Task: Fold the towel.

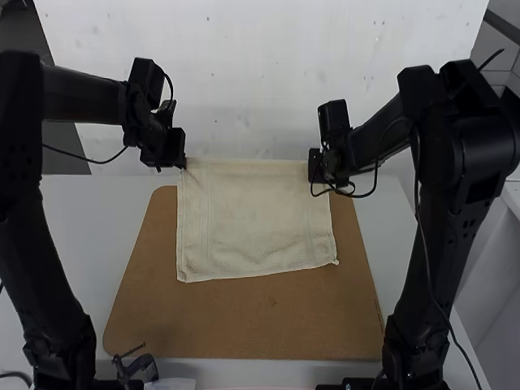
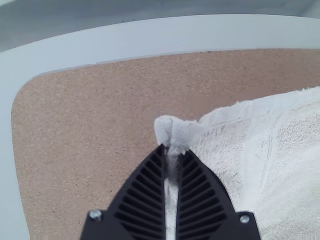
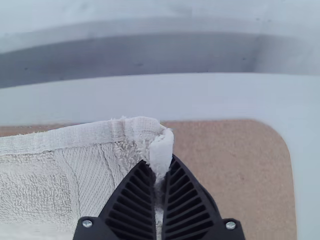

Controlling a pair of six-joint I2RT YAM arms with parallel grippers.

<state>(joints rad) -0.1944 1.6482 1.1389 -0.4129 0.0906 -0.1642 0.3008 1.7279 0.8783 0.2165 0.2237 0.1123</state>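
Jaws closed, left gripper [image 1: 180, 161] and right gripper [image 1: 317, 172] each pinch a corner of the towel [image 1: 256, 219]: pale, terry, spread out. One towel, two grippers, one board [image 1: 244, 325].

In the high view, you look over a white table [image 1: 118, 215] with a brown board [image 1: 268, 321] lying flat on it; its corners are rounded. Beyond the table you have a pale wall [image 1: 252, 65] dotted with small dark specks. At your far left is a dark grey area [image 1: 65, 136]; at your far right, pale grey panels [image 1: 497, 41] meet at thin seams. Your light is soft and rather dim, and a grey band [image 3: 125, 56] runs past the table's edge in the right wrist view.
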